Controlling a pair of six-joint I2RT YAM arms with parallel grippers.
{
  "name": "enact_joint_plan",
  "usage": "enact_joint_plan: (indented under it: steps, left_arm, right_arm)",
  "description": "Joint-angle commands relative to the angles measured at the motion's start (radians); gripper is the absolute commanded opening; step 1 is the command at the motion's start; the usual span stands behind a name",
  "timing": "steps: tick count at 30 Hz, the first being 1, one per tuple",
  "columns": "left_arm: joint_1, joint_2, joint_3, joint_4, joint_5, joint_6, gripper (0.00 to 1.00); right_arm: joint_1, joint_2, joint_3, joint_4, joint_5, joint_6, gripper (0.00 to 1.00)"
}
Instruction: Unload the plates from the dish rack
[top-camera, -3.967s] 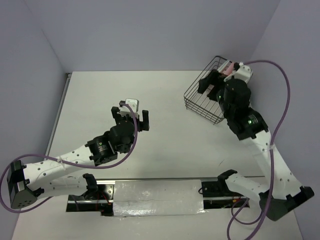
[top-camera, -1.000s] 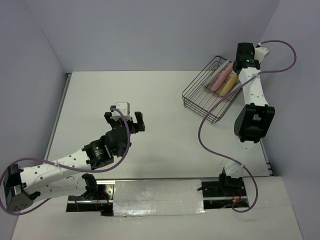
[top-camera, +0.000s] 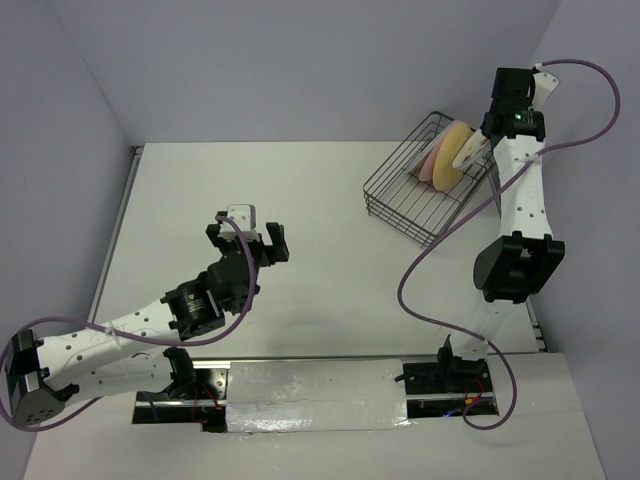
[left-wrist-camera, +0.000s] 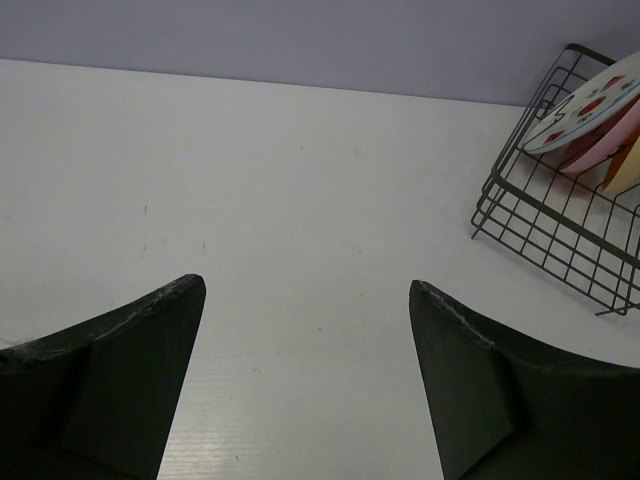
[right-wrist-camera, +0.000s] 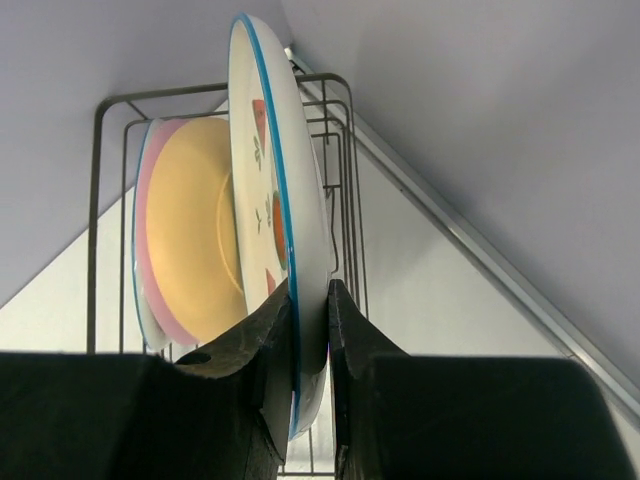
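My right gripper (right-wrist-camera: 310, 290) is shut on the near rim of the strawberry plate (right-wrist-camera: 290, 200), which is white with a blue edge and stands on edge over the dish rack (top-camera: 400, 195). To its left the yellow plate (right-wrist-camera: 195, 240) and pink plate (right-wrist-camera: 143, 240) lean together in the rack. From above, the right gripper (top-camera: 482, 143) hangs over the rack's far right corner. The left wrist view shows another strawberry plate (left-wrist-camera: 590, 103) beside the pink and yellow ones in the dish rack (left-wrist-camera: 540, 220). My left gripper (left-wrist-camera: 307, 287) is open over bare table, far left of the rack (top-camera: 246, 236).
The rack sits at the table's far right corner, close to the back and right walls (right-wrist-camera: 480, 120). The table edge (right-wrist-camera: 470, 250) runs just beyond the rack. White tabletop (top-camera: 320, 200) lies between the left gripper and the rack.
The right gripper, earlier higher over the rack, has come down and shifted right, and has closed on the strawberry plate. The left arm has drifted slightly.
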Motion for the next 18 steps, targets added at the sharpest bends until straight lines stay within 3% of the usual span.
enact_joint_plan:
  steps: [1, 18]
  left_arm:
    - [-0.005, -0.018, 0.012, 0.034, -0.007, -0.011, 0.95]
    - [-0.005, 0.001, 0.016, 0.034, -0.011, -0.011, 0.95]
  right_arm:
    - [0.01, -0.1, 0.066, 0.097, -0.087, 0.037, 0.0]
    - [0.016, -0.191, 0.142, 0.029, -0.185, 0.062, 0.0]
